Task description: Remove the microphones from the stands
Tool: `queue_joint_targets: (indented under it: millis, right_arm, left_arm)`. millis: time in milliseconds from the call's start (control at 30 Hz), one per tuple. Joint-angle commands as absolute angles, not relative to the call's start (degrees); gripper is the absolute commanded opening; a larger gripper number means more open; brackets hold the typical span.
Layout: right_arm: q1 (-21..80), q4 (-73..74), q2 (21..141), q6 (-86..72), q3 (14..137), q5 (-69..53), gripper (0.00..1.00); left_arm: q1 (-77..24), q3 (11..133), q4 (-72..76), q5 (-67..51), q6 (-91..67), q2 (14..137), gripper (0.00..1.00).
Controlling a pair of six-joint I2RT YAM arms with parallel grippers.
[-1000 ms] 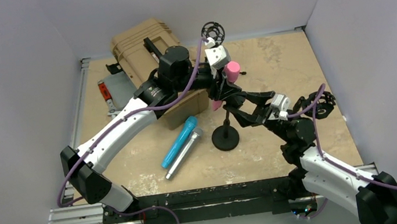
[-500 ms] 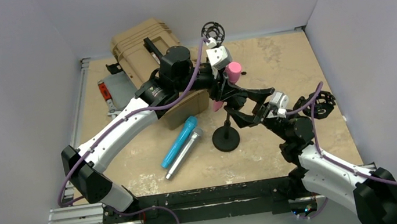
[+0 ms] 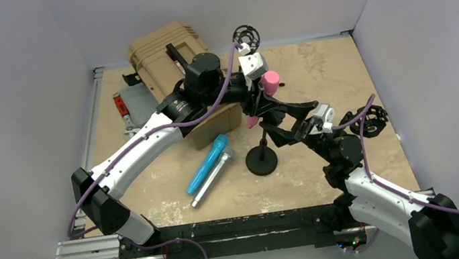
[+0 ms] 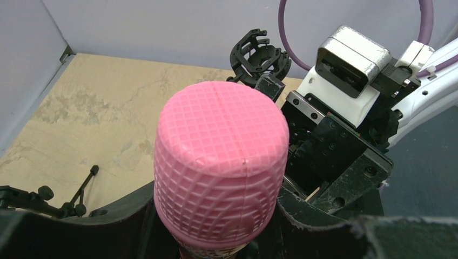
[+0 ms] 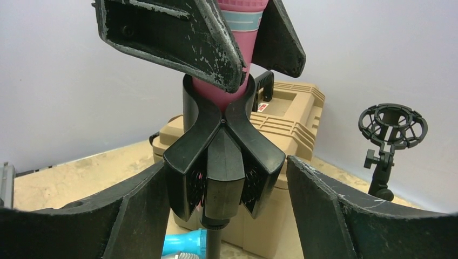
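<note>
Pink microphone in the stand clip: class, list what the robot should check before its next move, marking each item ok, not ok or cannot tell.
1. Grip: left hand shut on the pink microphone above the clip: ok.
2. Brace: right hand holding the clip: not ok; its fingers flank the clip, open, with gaps on both sides.
3. Release: pink microphone free of the clip: not ok; its lower end sits in the clip.
4. Footing: stand base flat on the table: ok, by the top view.
5. Clutter: blue microphone and silver microphone apart from the stand base: ok.
6. Grip firm enough to lift: cannot tell.
</note>
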State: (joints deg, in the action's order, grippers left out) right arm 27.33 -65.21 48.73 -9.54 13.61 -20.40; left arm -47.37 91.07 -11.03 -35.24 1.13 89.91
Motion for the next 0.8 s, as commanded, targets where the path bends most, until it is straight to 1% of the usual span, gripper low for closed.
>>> queue_joint_targets:
  millis: [0,100,167,233,300,333,500,767]
  right_arm:
    - [27.1,-68.3,48.7,-10.6,16.4,-16.6,0.71]
    - [27.1,-68.2,49.1,-10.7,16.7,-16.6,0.71]
    - [27.1,-68.4,49.1,-10.4,16.5,-16.2,0.68]
    - [27.1,-68.7,48.9,-9.5,16.0,-16.1,0.55]
    - [27.1,-68.3,48.9,-8.4,16.0,-16.5,0.37]
    - [27.1,-67.9,48.8,-7.7,16.0,-16.5,0.30]
    - [27.1,-66.1,47.7,-4.8,15.5,-16.9,0.00]
    - [27.1,-64.9,47.9,-3.3,15.4,-16.8,0.00]
  left_arm:
    - [-48.1,93.7,-7.9,-37.9,-0.8,89.1,0.00]
    - [-48.1,93.7,-7.9,-38.0,-0.7,89.1,0.00]
    - [-48.2,93.7,-7.9,-38.0,-0.7,89.0,0.00]
    - [-48.3,93.7,-7.9,-37.9,-0.8,89.0,0.00]
    - [-48.3,93.8,-8.0,-37.8,-0.8,88.9,0.00]
    - [-48.3,93.8,-8.0,-37.7,-0.8,88.8,0.00]
    - [-48.4,94.3,-7.9,-37.7,-1.0,88.8,0.00]
    - [-48.3,98.3,-10.2,-36.7,-0.3,89.4,0.00]
